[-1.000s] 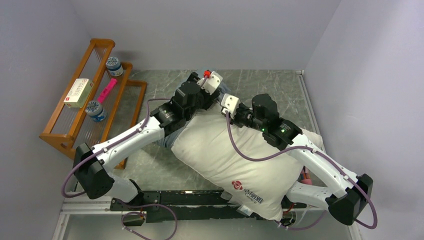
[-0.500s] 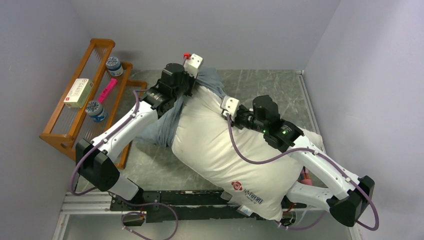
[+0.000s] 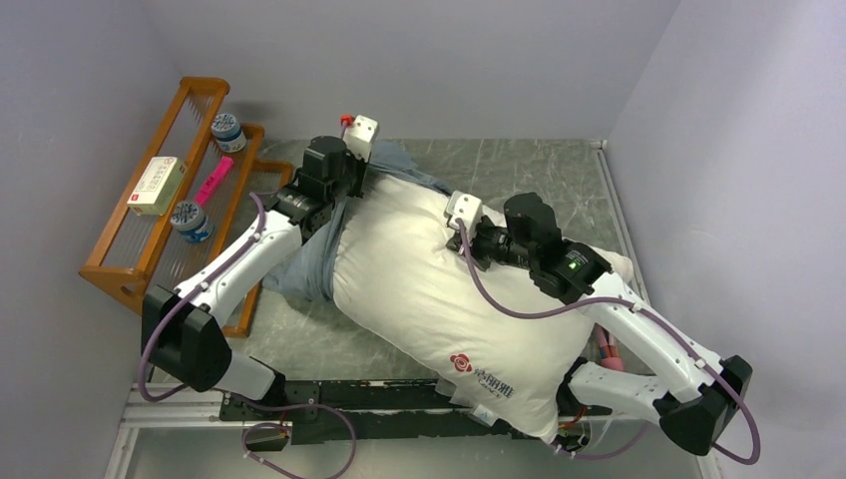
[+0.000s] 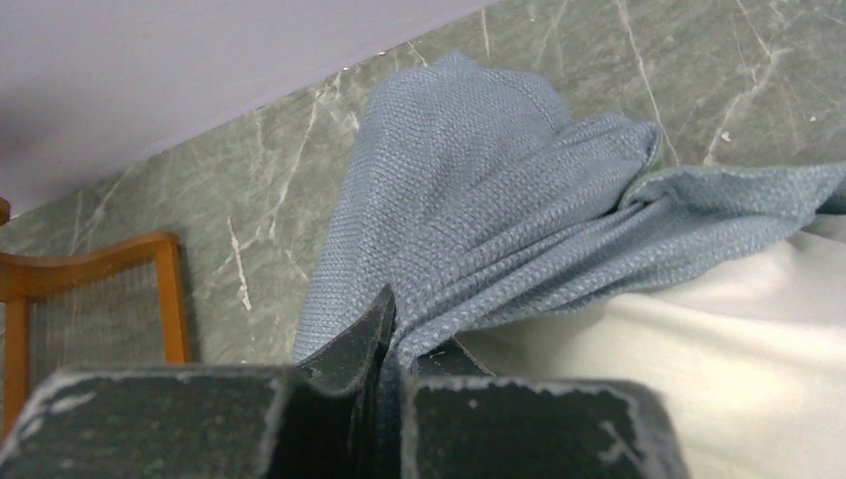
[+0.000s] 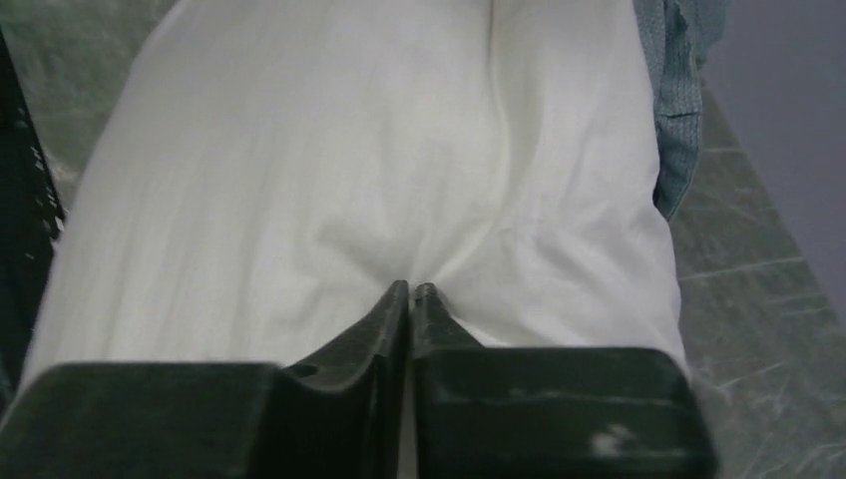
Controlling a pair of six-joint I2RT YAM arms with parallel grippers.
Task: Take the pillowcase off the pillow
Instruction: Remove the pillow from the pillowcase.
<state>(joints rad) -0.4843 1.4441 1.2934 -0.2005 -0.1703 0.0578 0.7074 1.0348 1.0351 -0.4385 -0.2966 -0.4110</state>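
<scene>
The plump white pillow (image 3: 439, 289) lies slantwise across the table, its red logo near the front edge. The grey-blue pillowcase (image 3: 307, 264) is bunched at the pillow's far left end and still wraps that corner. My left gripper (image 4: 399, 334) is shut on a fold of the pillowcase (image 4: 479, 200), which runs taut from its jaws over the pillow (image 4: 718, 339). My right gripper (image 5: 411, 291) is shut, pinching a pucker of the white pillow (image 5: 349, 150) on its top face. A strip of pillowcase (image 5: 678, 120) shows at the far right of that view.
A wooden rack (image 3: 130, 274) stands at the left wall holding two jars (image 3: 190, 220), a box (image 3: 157, 185) and a pink item (image 3: 212, 182). Walls close in at the back and the right. A black rail (image 3: 329, 399) runs along the near edge.
My left gripper closed on the pillowcase and drew it back and to the left, baring more white pillow. The pillow slid a little left. The right gripper stayed on the pillow's top.
</scene>
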